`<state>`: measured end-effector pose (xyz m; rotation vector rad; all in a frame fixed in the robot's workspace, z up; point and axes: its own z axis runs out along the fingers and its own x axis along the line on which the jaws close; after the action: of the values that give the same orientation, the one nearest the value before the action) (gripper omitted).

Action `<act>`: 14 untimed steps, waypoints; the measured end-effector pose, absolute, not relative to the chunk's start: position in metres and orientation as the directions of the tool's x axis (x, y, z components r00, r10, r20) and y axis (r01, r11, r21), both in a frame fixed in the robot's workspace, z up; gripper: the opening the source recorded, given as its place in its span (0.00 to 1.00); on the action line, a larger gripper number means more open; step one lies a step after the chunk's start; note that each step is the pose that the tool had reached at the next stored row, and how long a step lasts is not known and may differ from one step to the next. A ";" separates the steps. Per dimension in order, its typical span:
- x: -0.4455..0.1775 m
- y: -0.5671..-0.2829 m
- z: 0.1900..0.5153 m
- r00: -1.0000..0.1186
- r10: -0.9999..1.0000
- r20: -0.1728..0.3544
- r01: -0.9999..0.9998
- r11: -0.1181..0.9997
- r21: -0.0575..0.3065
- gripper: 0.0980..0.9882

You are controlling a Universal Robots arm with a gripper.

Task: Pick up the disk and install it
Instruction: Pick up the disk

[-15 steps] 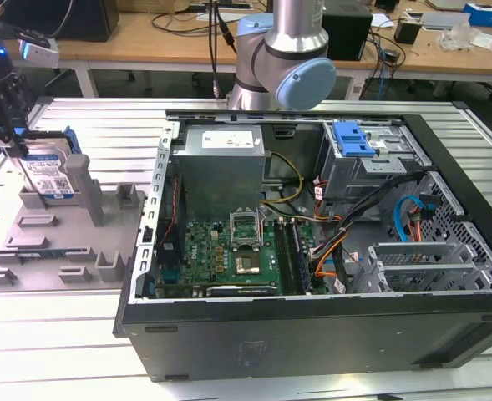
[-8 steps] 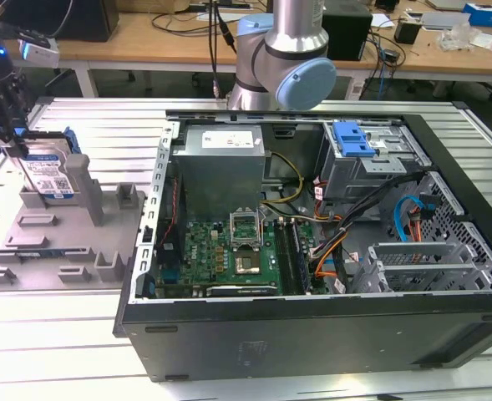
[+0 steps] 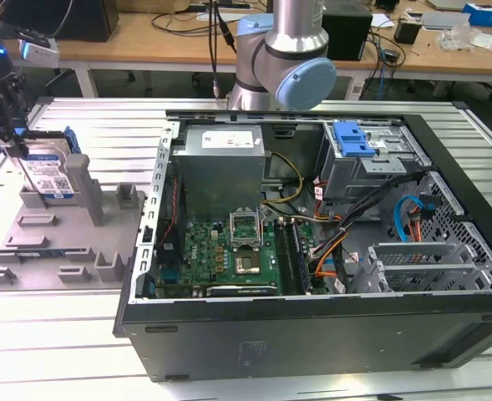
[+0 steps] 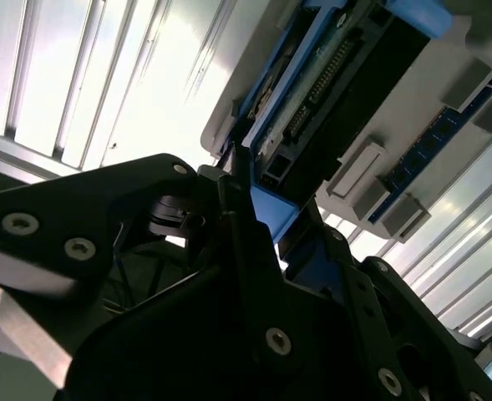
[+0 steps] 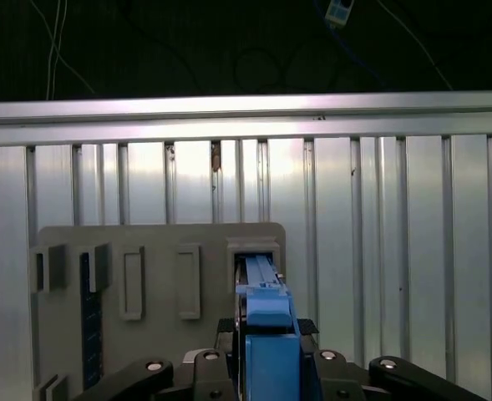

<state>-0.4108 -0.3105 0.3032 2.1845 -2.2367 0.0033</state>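
Note:
The disk [image 3: 49, 173], silver with a blue-and-white label and blue side rails, stands on edge in a slot at the back of the grey fixture plate [image 3: 58, 251], at the exterior view's left. My gripper [image 3: 17, 147] comes down on its top edge. In the first wrist view the black fingers [image 5: 226, 332] press against both sides of the disk's blue rail [image 5: 266, 313], and my gripper [image 5: 266, 334] is shut on it. The second wrist view shows the disk's connector end [image 4: 329, 92] just beyond my gripper [image 4: 266, 209].
An open computer case [image 3: 312, 334] lies to the exterior view's right of the fixture plate, with a motherboard [image 3: 229, 251], cables and a drive bay bearing a blue clip [image 3: 352, 140]. The arm's base [image 3: 283, 58] rises behind it. Upright grey posts [image 3: 91, 192] stand beside the disk.

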 end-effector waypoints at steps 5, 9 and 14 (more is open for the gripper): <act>-0.411 -0.311 0.325 -0.024 -1.000 0.012 -1.000 0.024 0.009 0.30; -0.411 -0.310 0.345 -0.024 -1.000 0.012 -1.000 0.024 0.009 0.30; -0.411 -0.311 0.386 -0.024 -1.000 0.012 -1.000 0.024 0.009 0.30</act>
<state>-0.4108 -0.3105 0.3865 2.1844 -2.2367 0.0033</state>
